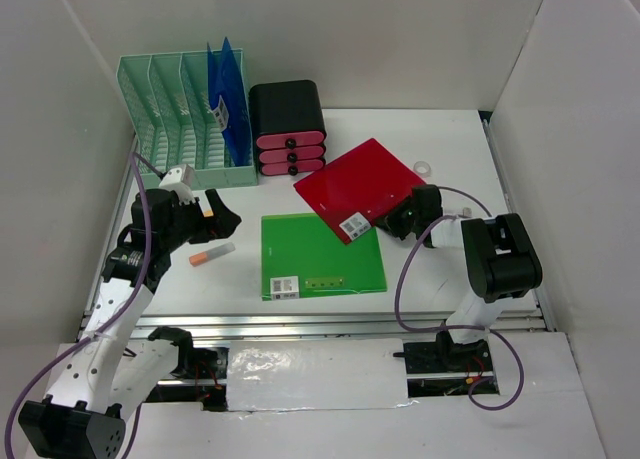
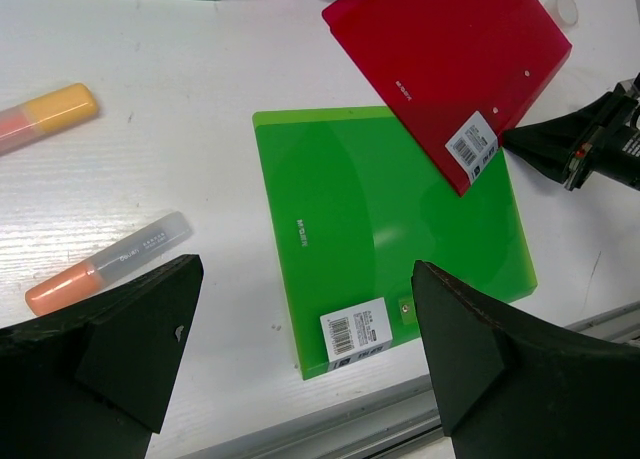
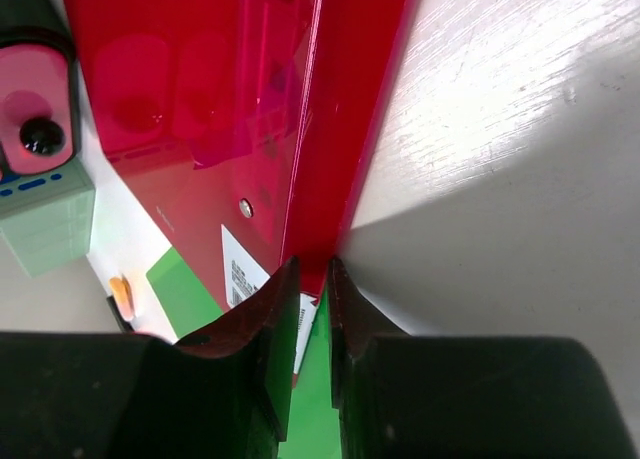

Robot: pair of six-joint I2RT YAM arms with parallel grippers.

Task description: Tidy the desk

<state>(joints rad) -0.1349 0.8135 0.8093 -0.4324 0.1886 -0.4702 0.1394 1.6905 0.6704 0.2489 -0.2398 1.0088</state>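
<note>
Left arm is folded up over the left side of the desk [image 1: 455,144]. The left gripper [image 1: 218,222] hangs above the surface with its fingers [image 2: 130,329] spread wide and nothing between them. Its wrist cam looks straight down on the green folder [image 1: 320,251] and a highlighter [image 1: 212,254] lying flat just left of it. A second highlighter [image 2: 45,114] shows up further left in that view.

Right arm reaches in low from the right, forearm roughly level with the desk. The right gripper [image 1: 398,222] is at the near right corner of the red folder [image 1: 355,184]. Its fingers [image 3: 255,339] are pulled in narrow, pinching the folder's edge right at the tips. Can't tell if that corner is off the surface.

The desk is the white top in front of both arm bases. It has white panels [image 1: 350,39] on three sides and a silver rail [image 1: 330,324] along the front. The green folder lies flat in the middle, near the rail. The red one sits tilted, with its near corner overlapping the green one's back right corner.

Back left is a mint rack [image 1: 165,109] with blue folders [image 1: 228,99] standing in its right slots. A drawer box [image 1: 288,114] is just beside it, and the red folder's back corner comes close to the box. A small ring [image 1: 423,167] lies just right of the red folder. Bare white desk shows behind and right of the ring, out to the right panel.
</note>
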